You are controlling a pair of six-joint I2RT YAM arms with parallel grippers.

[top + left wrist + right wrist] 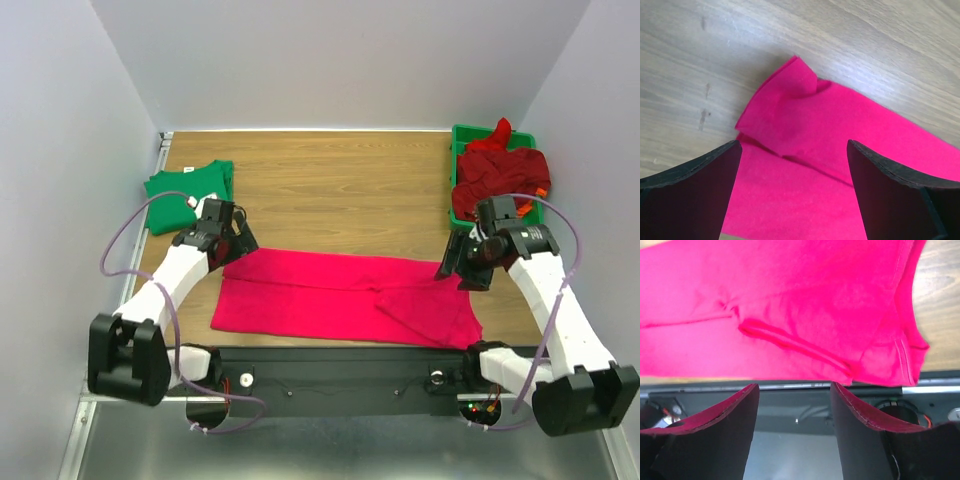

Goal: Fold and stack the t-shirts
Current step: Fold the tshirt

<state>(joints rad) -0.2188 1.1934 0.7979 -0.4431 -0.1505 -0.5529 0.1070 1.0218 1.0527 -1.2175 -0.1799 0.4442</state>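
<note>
Pink shirt (pixel 340 295): laid flat as a long band on the counter (pixel 340 190), along its near edge.
Left fingers (pixel 690 195): spread wide and empty, held above the band's left end.
Right fingers (pixel 860 415): parted, nothing gripped, held over the right end.
Green shirt (pixel 190 190): folded, at the far left.
Red shirts (pixel 500 170): heaped in the tray (pixel 462 135), not yet folded.
Risk, single layer: only the top sleeve flap (pixel 785 110) may be pinched, so the fold would be pulled open.
Risk, near edge: the hem lies against the black rail (pixel 340 365), so cloth may be dragged off or snagged.
Risk, uneven lift: if one end is raised first, the band may be skewed or bunched.
</note>
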